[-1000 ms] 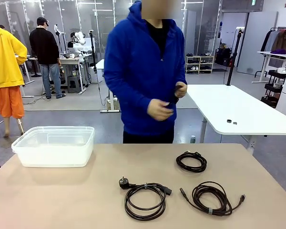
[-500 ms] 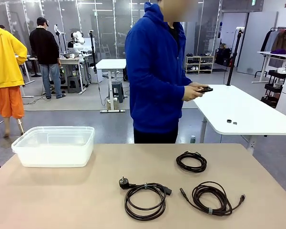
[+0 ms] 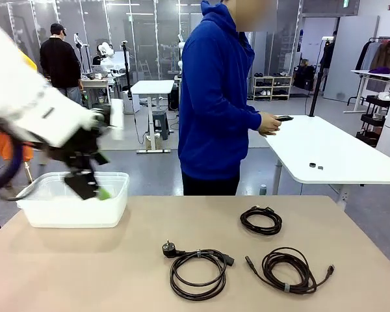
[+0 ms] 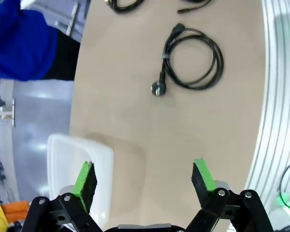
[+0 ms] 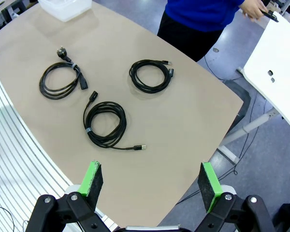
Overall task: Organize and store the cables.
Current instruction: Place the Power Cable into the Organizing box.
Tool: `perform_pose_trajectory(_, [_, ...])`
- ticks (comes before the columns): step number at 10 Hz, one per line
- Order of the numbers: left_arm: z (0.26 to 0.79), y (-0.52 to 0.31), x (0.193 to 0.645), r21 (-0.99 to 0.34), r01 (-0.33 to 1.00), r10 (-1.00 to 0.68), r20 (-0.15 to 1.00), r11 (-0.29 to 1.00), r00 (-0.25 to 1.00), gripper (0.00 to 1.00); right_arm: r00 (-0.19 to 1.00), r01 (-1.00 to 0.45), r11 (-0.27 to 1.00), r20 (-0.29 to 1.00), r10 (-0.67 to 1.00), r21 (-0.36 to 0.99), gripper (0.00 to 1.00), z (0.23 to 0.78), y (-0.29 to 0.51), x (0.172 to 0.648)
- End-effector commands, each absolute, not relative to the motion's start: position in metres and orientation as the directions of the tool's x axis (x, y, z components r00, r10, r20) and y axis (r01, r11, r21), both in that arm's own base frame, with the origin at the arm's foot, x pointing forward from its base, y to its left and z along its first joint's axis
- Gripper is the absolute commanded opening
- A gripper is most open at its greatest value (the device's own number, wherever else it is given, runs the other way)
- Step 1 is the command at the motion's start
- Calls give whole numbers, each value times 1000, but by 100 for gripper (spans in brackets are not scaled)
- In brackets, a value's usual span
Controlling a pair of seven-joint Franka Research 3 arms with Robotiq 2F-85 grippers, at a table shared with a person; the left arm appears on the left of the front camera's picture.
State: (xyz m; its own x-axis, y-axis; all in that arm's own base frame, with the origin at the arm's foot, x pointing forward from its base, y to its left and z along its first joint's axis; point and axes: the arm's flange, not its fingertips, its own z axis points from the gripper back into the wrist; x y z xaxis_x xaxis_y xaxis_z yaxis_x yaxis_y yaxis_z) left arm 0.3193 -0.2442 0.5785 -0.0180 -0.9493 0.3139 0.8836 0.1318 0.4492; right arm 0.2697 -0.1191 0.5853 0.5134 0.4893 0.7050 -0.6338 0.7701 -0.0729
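The robot's white left arm point(image 3: 32, 110) is stretching in from the left, blurred, its left hand point(image 3: 91, 188) pointing downward with both fingers spread wide; the right hand point(image 5: 152, 175) is likewise hanging open-fingered, looking down, gripping nothing.

Bright, even light is coming from overhead, and the desk point(image 3: 104, 273) is glowing a flat tan without glare. The cables point(image 3: 197, 273) are casting only thin, soft shadows. In the left wrist view the plastic box point(image 4: 75, 159) is throwing a pale shadow beside itself. In the front view the left gripper point(image 3: 94, 190) and the left arm point(image 3: 26, 104) are showing as a heavy smear of blur, while everything else is looking sharp. Both wrist views are bending straight edges near their borders.
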Motion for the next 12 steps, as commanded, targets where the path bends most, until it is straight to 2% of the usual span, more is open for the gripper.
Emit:
perform_pose_trajectory(1, [581,-285,342,472,877,-963,266,91,-43,100,505,-640,764,705,497,-80,100,585,-120,270])
perform_pose_trajectory(3, [573,-319,347,453,889,-974,221,63,-43,100,505,-640,764,705,497,-80,100,585,-120,270])
perform_pose_trajectory(4, [575,-317,345,426,899,-973,231,103,2,100,505,-640,764,705,497,-80,100,585,-120,270])
perform_pose_trajectory(5, [568,-312,341,452,891,-965,251,45,-79,100,505,-640,764,705,497,-80,100,585,-120,270])
perform_pose_trajectory(9, [569,-318,345,444,894,-966,251,57,-63,100,505,-640,764,705,497,-80,100,585,-120,270])
perform_pose_trajectory(10, [551,-323,351,405,914,-966,242,16,-90,100,505,-640,764,705,497,-80,100,585,-120,270])
perform_pose_trajectory(12, [497,-345,382,386,922,-957,274,17,-98,100,505,-640,764,705,497,-80,100,585,-120,270])
